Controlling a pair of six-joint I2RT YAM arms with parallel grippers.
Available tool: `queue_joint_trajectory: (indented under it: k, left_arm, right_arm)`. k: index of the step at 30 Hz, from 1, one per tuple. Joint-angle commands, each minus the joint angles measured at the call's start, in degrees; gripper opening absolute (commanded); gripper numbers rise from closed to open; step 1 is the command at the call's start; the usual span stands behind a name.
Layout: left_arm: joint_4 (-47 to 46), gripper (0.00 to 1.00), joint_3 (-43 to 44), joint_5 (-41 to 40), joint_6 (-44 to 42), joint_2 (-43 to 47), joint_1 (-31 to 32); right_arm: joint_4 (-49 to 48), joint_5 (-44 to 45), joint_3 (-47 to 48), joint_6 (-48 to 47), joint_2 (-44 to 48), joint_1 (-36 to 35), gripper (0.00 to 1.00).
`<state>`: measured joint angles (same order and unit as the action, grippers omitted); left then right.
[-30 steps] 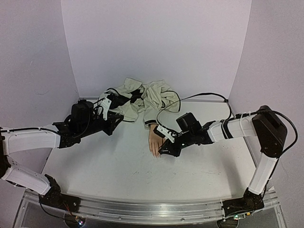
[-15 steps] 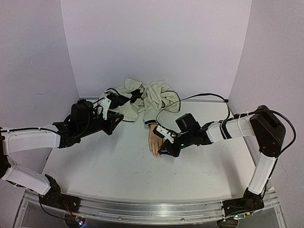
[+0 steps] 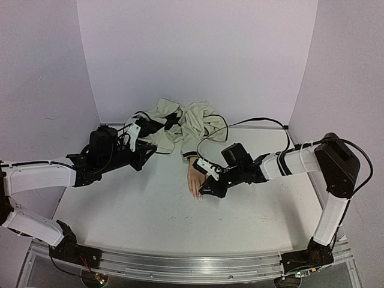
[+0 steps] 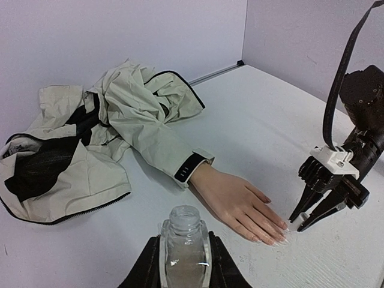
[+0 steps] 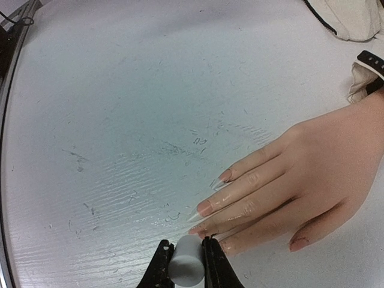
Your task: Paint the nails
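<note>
A scuffed white table [image 3: 150, 216] stands boxed in by plain pale lilac walls: back wall [image 3: 198, 54] behind it, left wall [image 3: 42, 78] and right wall [image 3: 348, 72] beside it. A metal rail [image 3: 180, 267] edges its near side.

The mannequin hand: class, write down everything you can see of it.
The mannequin hand is pale peach, smooth like plastic, lying palm down on the white table, fingers straight together. Its long nails look pinkish. A cream sleeve with dark cuff covers the wrist. The right gripper holds a white cap by the nails.
</note>
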<state>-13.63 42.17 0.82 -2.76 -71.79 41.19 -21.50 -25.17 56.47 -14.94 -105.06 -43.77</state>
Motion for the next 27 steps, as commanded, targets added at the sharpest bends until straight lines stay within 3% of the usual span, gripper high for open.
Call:
queue_joint_trajectory:
  k: [1, 27]
  left_arm:
    - [-4.13, 0.00, 1.37, 1.06, 0.21, 0.39, -0.41]
    - [-4.13, 0.00, 1.11, 1.36, 0.19, 0.82, -0.50]
  right_arm:
    - [-0.14, -0.06, 2.32, 0.44, -0.85, 0.00, 0.00]
    - [2.49, 2.21, 2.36, -0.71, -1.96, -1.40, 0.00]
